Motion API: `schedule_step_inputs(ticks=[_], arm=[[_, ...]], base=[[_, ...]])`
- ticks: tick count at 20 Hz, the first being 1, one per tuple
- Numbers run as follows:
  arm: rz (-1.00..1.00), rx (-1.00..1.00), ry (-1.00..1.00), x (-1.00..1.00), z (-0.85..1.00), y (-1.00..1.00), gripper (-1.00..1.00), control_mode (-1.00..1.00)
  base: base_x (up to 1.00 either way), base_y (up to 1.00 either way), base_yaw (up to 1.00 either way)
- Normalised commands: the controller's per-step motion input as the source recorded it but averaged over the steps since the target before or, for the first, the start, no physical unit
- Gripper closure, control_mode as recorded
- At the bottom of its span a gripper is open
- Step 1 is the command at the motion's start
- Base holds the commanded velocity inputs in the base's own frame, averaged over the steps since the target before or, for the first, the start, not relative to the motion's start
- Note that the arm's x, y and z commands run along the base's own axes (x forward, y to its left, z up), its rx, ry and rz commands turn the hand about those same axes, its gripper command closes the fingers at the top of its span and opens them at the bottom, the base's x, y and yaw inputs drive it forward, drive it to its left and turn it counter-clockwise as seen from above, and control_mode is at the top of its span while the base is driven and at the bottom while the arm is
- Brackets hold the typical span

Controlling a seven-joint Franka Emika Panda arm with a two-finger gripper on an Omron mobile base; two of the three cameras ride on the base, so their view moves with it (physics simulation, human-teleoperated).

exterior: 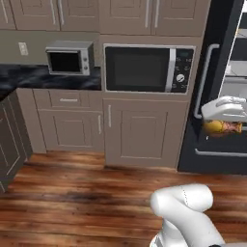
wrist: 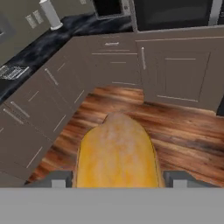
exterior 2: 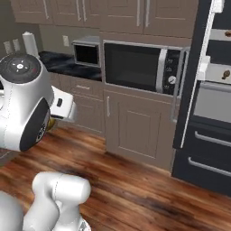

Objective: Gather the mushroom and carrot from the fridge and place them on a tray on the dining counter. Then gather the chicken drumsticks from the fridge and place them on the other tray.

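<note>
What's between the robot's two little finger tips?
A golden-brown chicken drumstick sits between the fingers of the gripper, clamped by the jaws from both sides, as the hand view shows. Wooden floor lies beyond it.

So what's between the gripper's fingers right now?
A golden chicken drumstick sits between the gripper fingers, over wood floor. Its lower end is hidden.
</note>
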Motion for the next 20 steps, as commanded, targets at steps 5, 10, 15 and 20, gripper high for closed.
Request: schedule_step_inputs(ticks=[5, 10, 15, 20], arm=[[0.0, 0.0, 0.0, 0.0, 0.0, 0.0, 1.0, 1.0], [0.0, 0.0, 0.0, 0.0, 0.0, 0.0, 1.0, 1.0], [0.0, 0.0, 0.0, 0.0, 0.0, 0.0, 1.0, 1.0], [0.0, 0.0, 0.0, 0.0, 0.0, 0.0, 1.0, 1.0]], base=[[-0.19, 0.99, 0.29], [-0.33, 0.99, 0.28], [-0.63, 0.74, 0.32], [-0.5, 0.51, 0.37]])
